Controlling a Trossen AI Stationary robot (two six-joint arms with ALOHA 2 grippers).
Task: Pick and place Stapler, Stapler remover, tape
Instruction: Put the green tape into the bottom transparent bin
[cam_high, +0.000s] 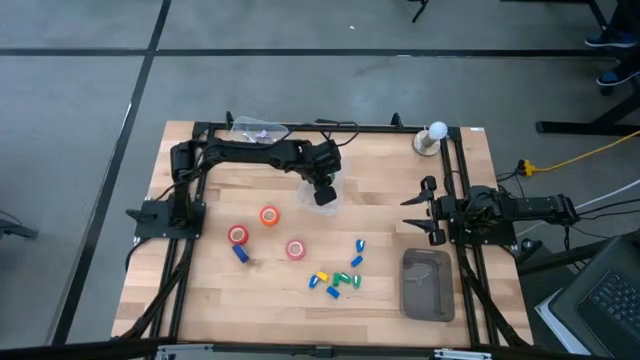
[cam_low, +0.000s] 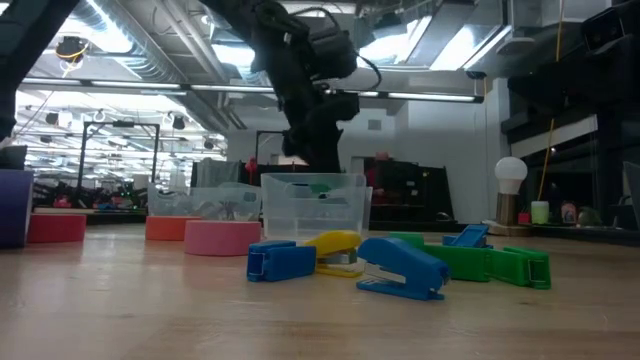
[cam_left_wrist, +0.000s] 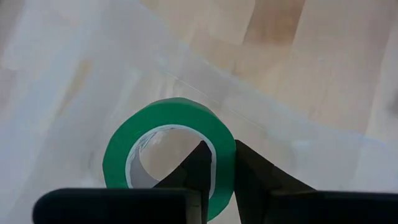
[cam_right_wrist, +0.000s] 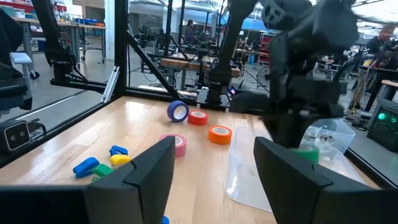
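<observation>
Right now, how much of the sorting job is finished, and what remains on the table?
Nothing clearly looks finished. In hand: the left hand pinches the wall of the green ring of tape over the clear plastic container. Left: the red, orange, pink and blue tape rolls and the small blue, yellow and green staplers lie on the wooden table. The right hand waits open at the table's side.

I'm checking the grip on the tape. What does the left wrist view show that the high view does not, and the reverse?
Only the left wrist view shows the green tape roll, its wall pinched between the left gripper's fingers above a clear container.

Only the high view shows four tape rolls on the table, the small staplers, a grey tray and the right gripper waiting, open.

Both show the left gripper over the clear container.
</observation>
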